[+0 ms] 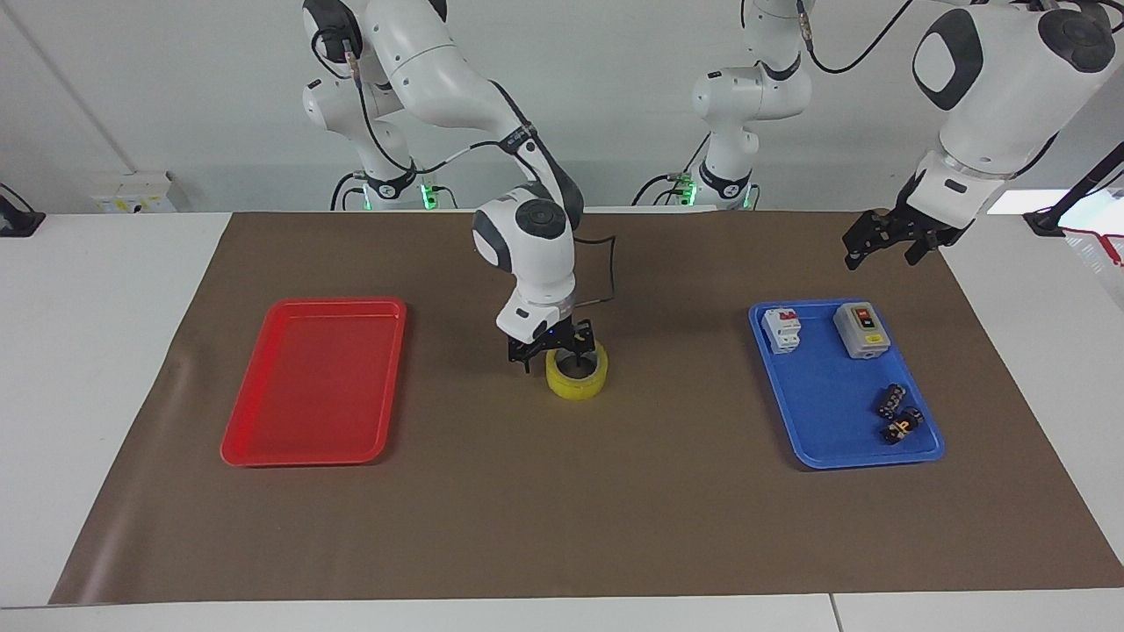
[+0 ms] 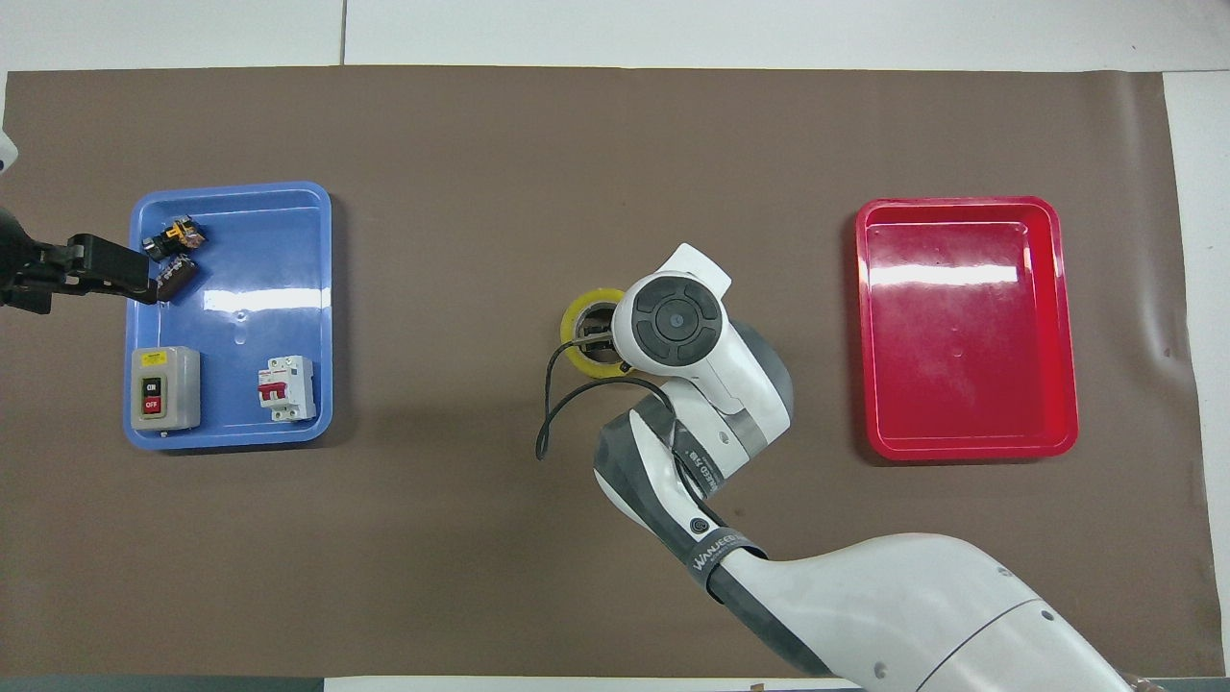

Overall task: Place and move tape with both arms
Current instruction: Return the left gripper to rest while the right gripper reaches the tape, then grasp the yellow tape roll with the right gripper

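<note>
The tape [image 1: 581, 383], a yellow ring with a pale core, lies flat at the middle of the brown mat; in the overhead view the tape [image 2: 575, 324] is partly covered by the right arm's wrist. My right gripper [image 1: 551, 356] is down at the roll, open. One finger sits inside the core and the other outside the wall toward the right arm's end. Only a bit of the right gripper [image 2: 596, 337] shows from above. My left gripper [image 1: 883, 245] hangs open and empty in the air above the blue tray's [image 1: 821, 439] outer edge; from overhead the left gripper [image 2: 113, 274] overlaps that rim.
An empty red tray [image 1: 263, 439] lies toward the right arm's end. The blue tray [image 2: 307, 288] holds a white circuit breaker [image 2: 287, 387], a grey on/off switch box [image 2: 164, 387] and small black connectors [image 2: 173, 235]. A black cable [image 2: 553, 404] loops off the right wrist.
</note>
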Robot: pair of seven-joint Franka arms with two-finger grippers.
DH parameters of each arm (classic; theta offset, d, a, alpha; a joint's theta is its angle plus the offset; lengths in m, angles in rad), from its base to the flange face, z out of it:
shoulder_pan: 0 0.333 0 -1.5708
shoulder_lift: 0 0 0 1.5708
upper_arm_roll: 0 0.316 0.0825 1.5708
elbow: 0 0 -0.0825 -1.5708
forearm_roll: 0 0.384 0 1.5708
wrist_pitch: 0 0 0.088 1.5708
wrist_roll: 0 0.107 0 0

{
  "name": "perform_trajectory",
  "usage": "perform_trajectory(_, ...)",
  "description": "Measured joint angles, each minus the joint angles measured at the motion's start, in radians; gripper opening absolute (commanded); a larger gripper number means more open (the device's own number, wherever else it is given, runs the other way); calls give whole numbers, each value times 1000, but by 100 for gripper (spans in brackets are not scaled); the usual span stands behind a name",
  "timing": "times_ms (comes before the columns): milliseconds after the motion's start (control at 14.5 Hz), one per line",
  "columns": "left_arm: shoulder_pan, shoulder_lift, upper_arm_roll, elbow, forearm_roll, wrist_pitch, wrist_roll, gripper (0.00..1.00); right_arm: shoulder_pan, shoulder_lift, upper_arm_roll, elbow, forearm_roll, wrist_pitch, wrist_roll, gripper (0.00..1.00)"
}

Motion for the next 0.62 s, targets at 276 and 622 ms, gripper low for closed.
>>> perform_trajectory(276, 12, -4, 1, -4, 0, -4, 22, 100, 0, -5, -1, -13, 0, 1, -56, 0)
perform_trajectory(622, 12, -4, 1, -4, 0, -4, 24, 100, -3, -11, -4, -17, -1, -6, -99, 0)
